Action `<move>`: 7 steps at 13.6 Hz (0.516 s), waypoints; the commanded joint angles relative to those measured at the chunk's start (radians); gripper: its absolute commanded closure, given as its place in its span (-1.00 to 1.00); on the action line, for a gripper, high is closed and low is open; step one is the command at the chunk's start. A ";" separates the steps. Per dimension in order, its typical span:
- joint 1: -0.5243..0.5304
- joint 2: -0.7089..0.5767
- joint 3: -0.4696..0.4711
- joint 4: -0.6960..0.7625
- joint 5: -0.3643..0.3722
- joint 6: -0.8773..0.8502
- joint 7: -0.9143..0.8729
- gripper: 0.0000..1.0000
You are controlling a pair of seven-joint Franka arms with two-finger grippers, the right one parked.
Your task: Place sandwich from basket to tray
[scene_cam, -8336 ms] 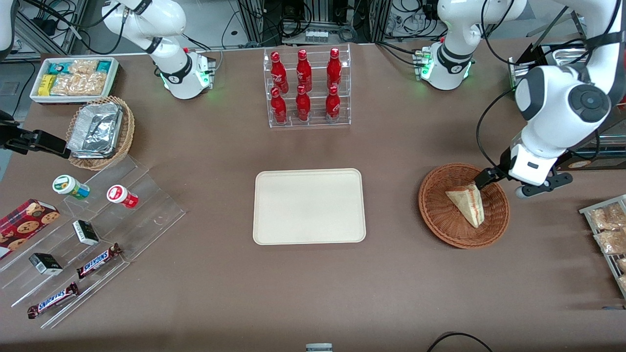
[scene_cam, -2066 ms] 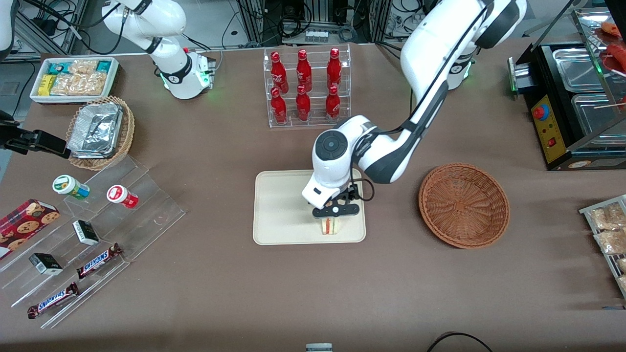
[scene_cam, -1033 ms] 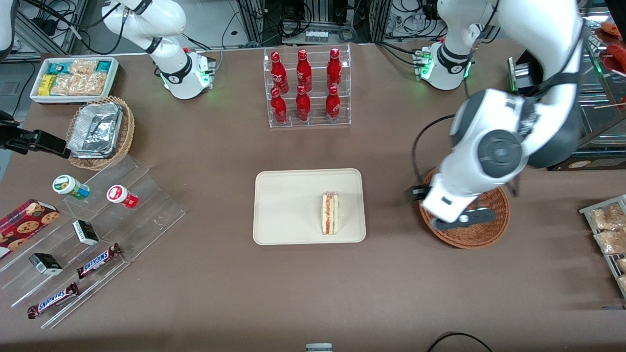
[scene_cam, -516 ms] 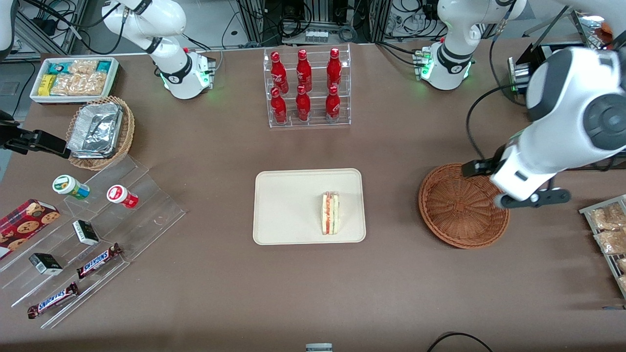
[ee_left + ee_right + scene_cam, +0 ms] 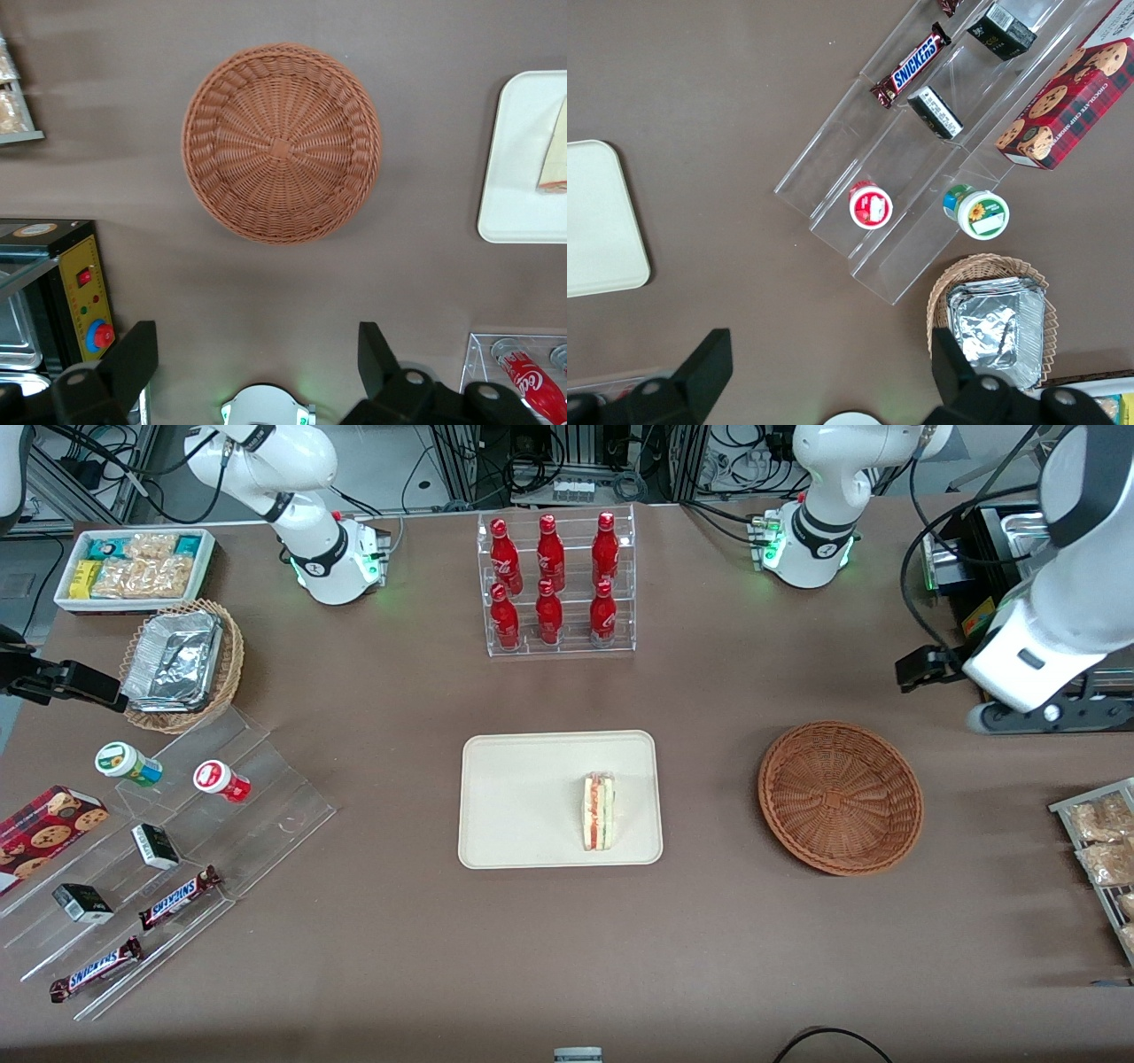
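Observation:
The sandwich (image 5: 599, 812) stands on its edge on the cream tray (image 5: 523, 797), near the tray's end that faces the basket, its pink, red and green layers showing. The reddish-brown wicker basket (image 5: 840, 797) holds nothing. In the left wrist view the basket (image 5: 282, 143) shows whole, with the tray's corner (image 5: 518, 177) and part of the sandwich (image 5: 554, 164) beside it. My gripper (image 5: 1050, 716) hangs high above the table, farther from the front camera than the basket and toward the working arm's end. The gripper (image 5: 255, 350) is open wide, and nothing sits between its fingers.
A rack of red bottles (image 5: 554, 584) stands farther back than the tray. A black appliance with a red button (image 5: 988, 629) sits close under my arm. Packets on a rack (image 5: 1099, 841) lie at the working arm's end. Toward the parked arm's end are a clear stepped stand with snacks (image 5: 177, 850), a foil-lined basket (image 5: 182, 664) and a white bin (image 5: 133, 567).
My gripper let go of the sandwich on the tray, then swung over the basket, rising and moving away from the front camera. The sandwich has stayed put.

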State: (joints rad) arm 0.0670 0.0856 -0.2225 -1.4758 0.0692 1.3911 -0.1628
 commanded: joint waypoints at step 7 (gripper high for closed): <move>-0.004 -0.113 0.047 -0.076 -0.006 0.002 0.020 -1.00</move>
State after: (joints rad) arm 0.0666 0.0282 -0.1981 -1.4903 0.0691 1.3877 -0.1584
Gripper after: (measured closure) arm 0.000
